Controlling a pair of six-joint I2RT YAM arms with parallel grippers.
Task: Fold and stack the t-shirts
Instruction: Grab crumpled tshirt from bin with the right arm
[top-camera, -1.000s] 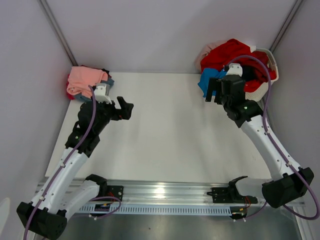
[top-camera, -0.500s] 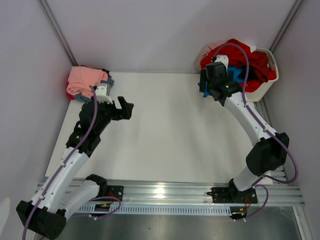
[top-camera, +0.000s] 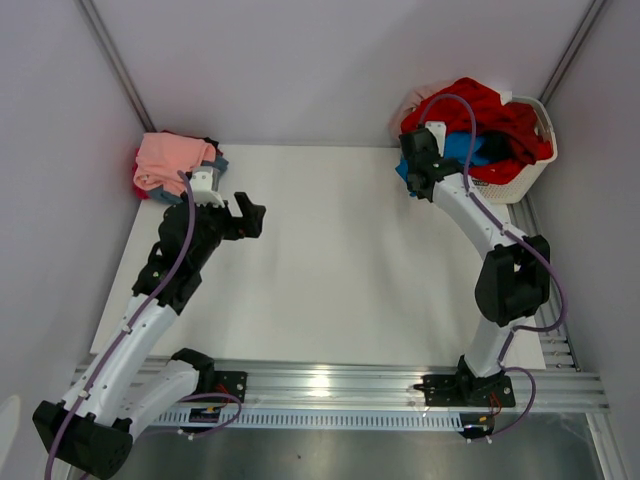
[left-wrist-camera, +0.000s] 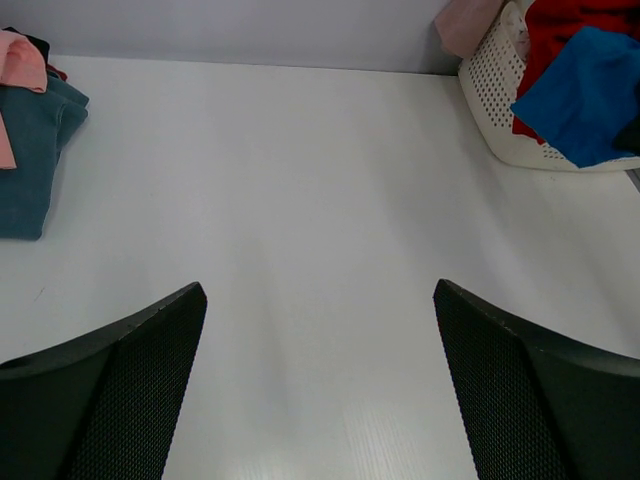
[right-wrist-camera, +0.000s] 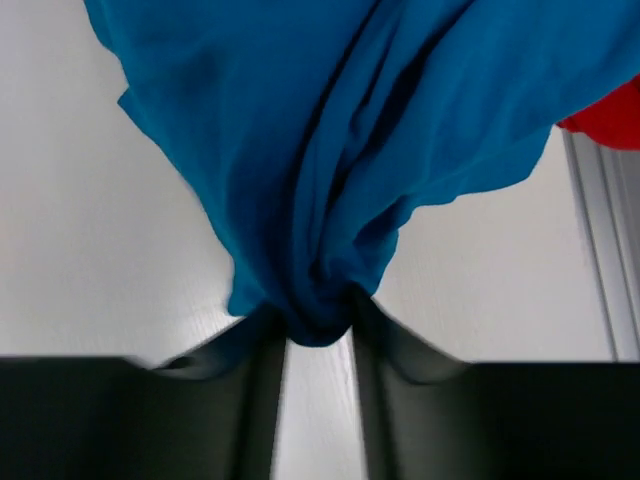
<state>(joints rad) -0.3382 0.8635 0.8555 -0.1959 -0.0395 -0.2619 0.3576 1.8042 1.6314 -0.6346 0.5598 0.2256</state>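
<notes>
1. My right tool (right-wrist-camera: 320, 335) is pinching a bunched fold of the bright blue t-shirt (right-wrist-camera: 330, 150). The cloth is gathered tight in the grip and fans out wide above it.
2. That shirt spills out of the white basket (top-camera: 530, 172), which stands at the far right corner of the bench (top-camera: 330, 270). It drapes over the basket's left side and hangs just above the bench top.
3. A red t-shirt (top-camera: 480, 105) is heaped in the basket, behind and above the blue one.
4. My left tool (left-wrist-camera: 320, 300) is spread wide with nothing in it. It hangs over bare bench left of the middle, facing across toward the basket.
5. At the far left corner lies a pile of shirts. A salmon pink t-shirt (top-camera: 165, 160) is on top, with a slate blue t-shirt (left-wrist-camera: 30, 130) under it. A strip of red cloth shows at the pile's left edge.
6. The pile and the basket sit well apart, at opposite far corners of the bench.
</notes>
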